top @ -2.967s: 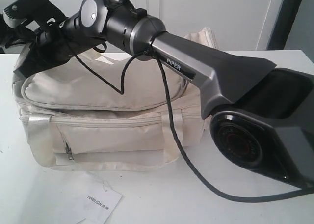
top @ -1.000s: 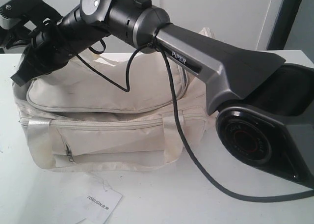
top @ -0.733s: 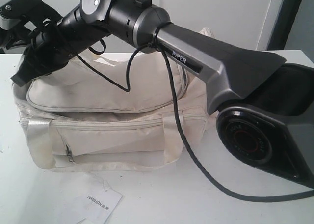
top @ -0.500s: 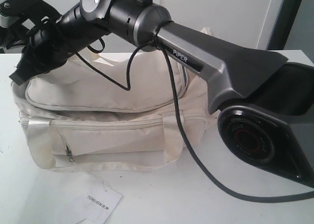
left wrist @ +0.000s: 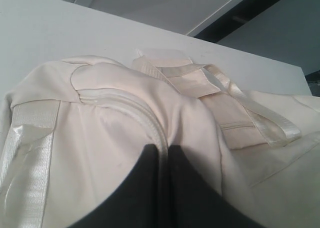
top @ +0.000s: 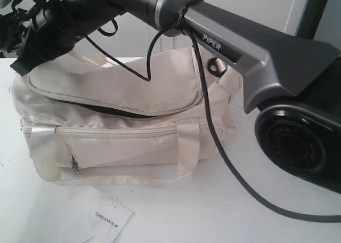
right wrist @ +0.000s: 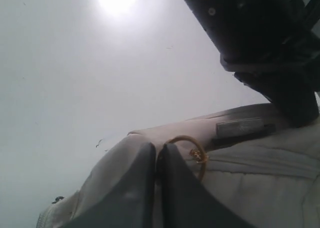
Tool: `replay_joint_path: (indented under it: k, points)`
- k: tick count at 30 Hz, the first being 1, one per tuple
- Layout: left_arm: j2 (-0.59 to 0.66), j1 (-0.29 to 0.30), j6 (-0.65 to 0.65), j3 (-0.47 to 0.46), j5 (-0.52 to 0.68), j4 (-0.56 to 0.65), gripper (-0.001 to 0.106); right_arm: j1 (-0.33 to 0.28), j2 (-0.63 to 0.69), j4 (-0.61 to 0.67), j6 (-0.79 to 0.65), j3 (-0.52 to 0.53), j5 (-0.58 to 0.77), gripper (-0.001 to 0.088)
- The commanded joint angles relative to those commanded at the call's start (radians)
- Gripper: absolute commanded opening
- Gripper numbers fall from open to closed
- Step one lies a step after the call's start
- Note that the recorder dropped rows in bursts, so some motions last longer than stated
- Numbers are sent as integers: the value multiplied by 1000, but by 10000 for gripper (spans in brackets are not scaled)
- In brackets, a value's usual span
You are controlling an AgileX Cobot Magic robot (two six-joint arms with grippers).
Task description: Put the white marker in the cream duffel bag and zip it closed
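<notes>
The cream duffel bag [top: 122,142] lies on the white table, its top flap [top: 122,88] raised at the left end over a dark gap [top: 114,111]. My right arm reaches across the bag to its far left end. There my right gripper [right wrist: 157,155] is shut on the gold zip pull ring [right wrist: 199,149]. In the exterior view that gripper [top: 21,67] is a dark tip at the flap's corner. My left gripper [left wrist: 162,155] is shut on the bag's corded zip edge [left wrist: 145,120] at one end. The white marker is out of view.
A white paper "TONLION" tag [top: 106,219] lies on the table in front of the bag. The right arm's black cable [top: 213,142] hangs across the bag's front. A black strap ring [top: 216,67] shows at the bag's right end. The arm's base [top: 298,147] fills the right side.
The right arm has risen with the zip pull, lifting the flap's left end. A dark gap has opened under the flap.
</notes>
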Motion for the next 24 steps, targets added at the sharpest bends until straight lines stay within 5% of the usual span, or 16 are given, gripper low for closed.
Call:
replay_joint_path:
  k: [24]
  points:
    - [0,34,0,0,20,-12,11,2,0,56,2,0,105,0]
